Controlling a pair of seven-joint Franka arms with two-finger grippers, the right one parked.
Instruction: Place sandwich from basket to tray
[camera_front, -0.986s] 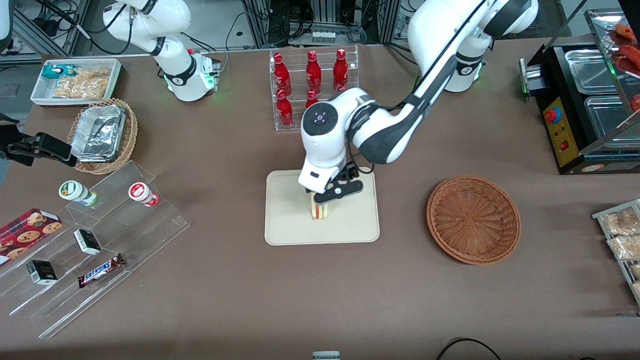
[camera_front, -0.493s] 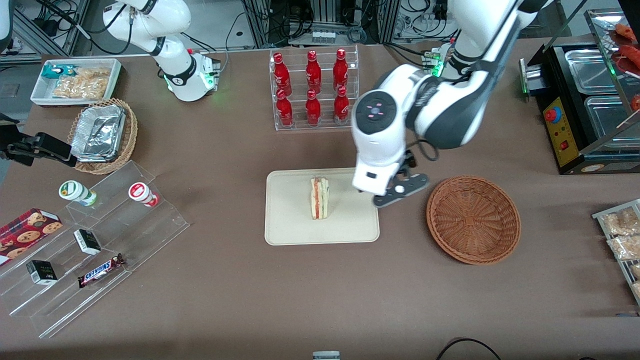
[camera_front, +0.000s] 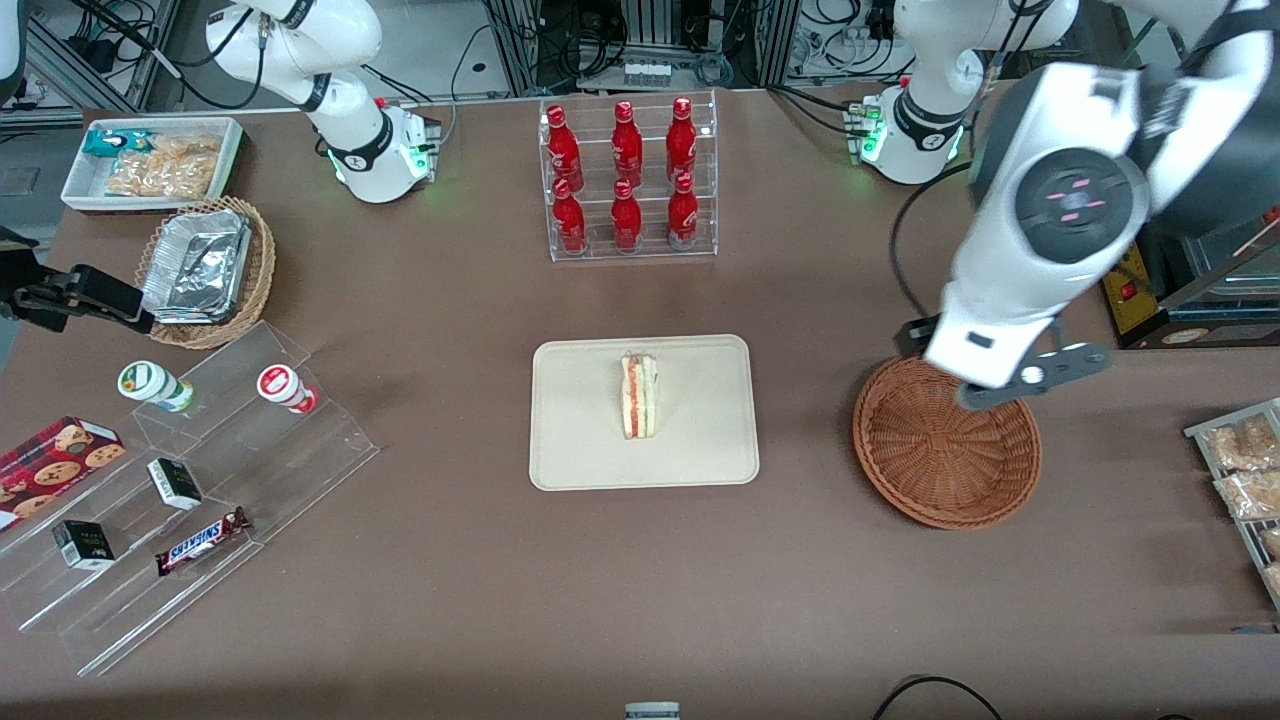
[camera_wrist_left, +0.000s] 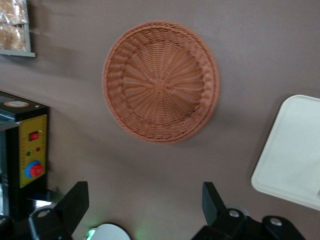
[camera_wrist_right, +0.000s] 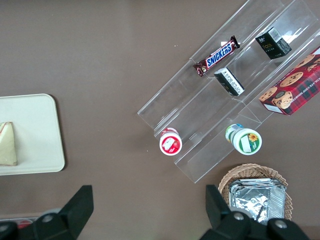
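The basket (camera_front: 946, 440) is reddish-brown woven wicker with a ribbed, rough weave, and above its rim hangs the gripper (camera_front: 1030, 378), matt black plastic under a glossy white arm shell, jaws spread wide in the left wrist view. Toward the parked arm's end from the basket, the tray (camera_front: 580, 440) looks like smooth matt cream plastic, and the sandwich (camera_front: 639, 396) on it shows soft pale bread. The bench (camera_front: 640, 590) is covered in a dull brown, cloth-like surface.
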